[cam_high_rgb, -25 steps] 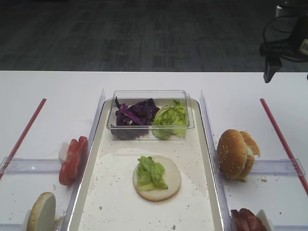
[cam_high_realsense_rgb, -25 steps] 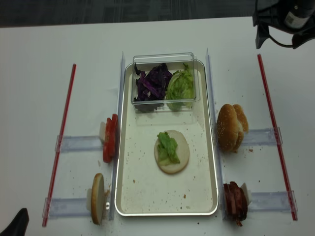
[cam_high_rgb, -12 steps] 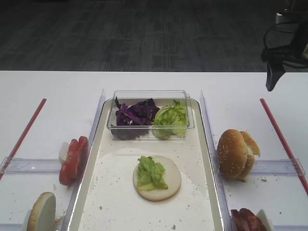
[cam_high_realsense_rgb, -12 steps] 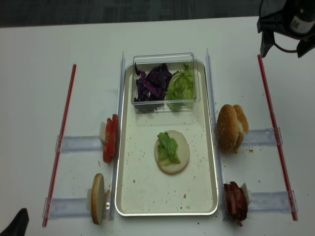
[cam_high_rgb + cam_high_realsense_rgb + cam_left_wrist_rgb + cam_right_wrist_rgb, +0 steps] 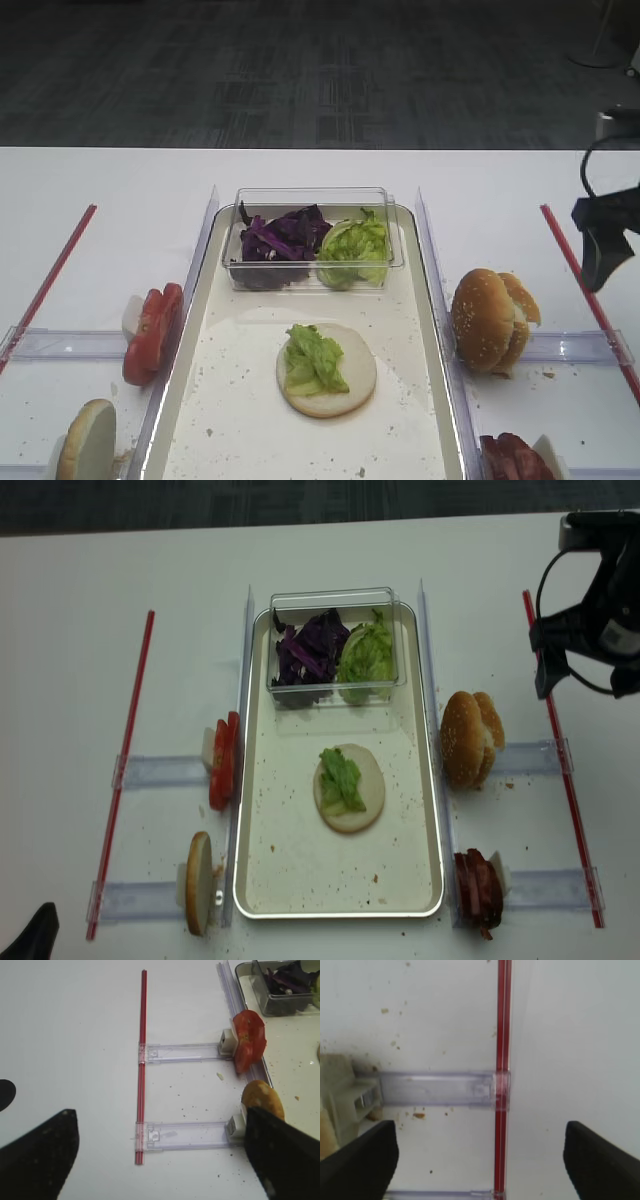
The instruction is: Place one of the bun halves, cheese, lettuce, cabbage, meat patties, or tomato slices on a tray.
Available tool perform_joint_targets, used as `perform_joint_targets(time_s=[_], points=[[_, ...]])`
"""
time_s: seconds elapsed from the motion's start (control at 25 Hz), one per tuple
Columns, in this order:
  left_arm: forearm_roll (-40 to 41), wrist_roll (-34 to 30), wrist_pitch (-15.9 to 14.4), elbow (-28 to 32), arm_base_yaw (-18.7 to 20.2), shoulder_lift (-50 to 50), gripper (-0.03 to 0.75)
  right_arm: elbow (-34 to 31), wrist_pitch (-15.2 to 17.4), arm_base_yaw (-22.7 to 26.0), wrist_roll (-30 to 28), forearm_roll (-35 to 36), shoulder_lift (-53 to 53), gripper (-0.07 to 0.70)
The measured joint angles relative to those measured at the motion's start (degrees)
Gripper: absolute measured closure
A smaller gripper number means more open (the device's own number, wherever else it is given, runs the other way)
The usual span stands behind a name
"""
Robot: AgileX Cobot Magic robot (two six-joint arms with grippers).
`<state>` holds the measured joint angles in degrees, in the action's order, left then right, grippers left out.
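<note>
The off-white tray [image 5: 340, 912] holds a bun half [image 5: 366, 798], cut face up, with a piece of lettuce [image 5: 340, 780] on it. More bun halves [image 5: 468, 738] stand on edge right of the tray, and one [image 5: 199, 882] at the front left. Tomato slices [image 5: 223, 760] stand left of the tray, meat patties [image 5: 478, 890] at the front right. Cabbage [image 5: 310, 648] and lettuce [image 5: 366, 655] fill a clear tub. My right gripper [image 5: 585, 685] hangs open and empty over the right red strip [image 5: 502, 1060]. My left gripper [image 5: 160, 1160] is open and empty, left of the tomato slices [image 5: 248, 1040].
Red strips [image 5: 125, 760] run along both sides of the table. Clear plastic rails [image 5: 165, 772] with white end blocks hold the food on edge. The clear tub [image 5: 312, 197] sits at the tray's far end. No cheese is in view.
My right gripper has come down and forward from the far right corner to a spot over the red strip beside the bun halves, still open. Nothing else moved.
</note>
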<state>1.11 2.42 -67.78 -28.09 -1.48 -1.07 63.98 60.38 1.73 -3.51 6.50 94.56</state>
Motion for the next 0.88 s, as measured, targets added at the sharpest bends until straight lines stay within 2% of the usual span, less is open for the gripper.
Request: perform_joint_targets(time_s=[0.28,0.4,0.72,0.88], points=[[0.0,0.0,0.0,0.0,0.0,0.0,0.097,-16.5,-4.2,0.0,-0.9,0.9,-12.3,-0.048],[0.0,0.0,0.0,0.0,0.0,0.0,0.097,-21.4,-4.5,0.0,-0.9,1.0,-17.4,-0.048],[0.0,0.0,0.0,0.0,0.0,0.0,0.097,-30.7,-3.9,0.0,-1.1,1.1,-33.2,-0.048],[0.0,0.0,0.0,0.0,0.0,0.0,0.097,-32.8,-1.4,0.0,-0.9,0.9,-41.0,-0.048]])
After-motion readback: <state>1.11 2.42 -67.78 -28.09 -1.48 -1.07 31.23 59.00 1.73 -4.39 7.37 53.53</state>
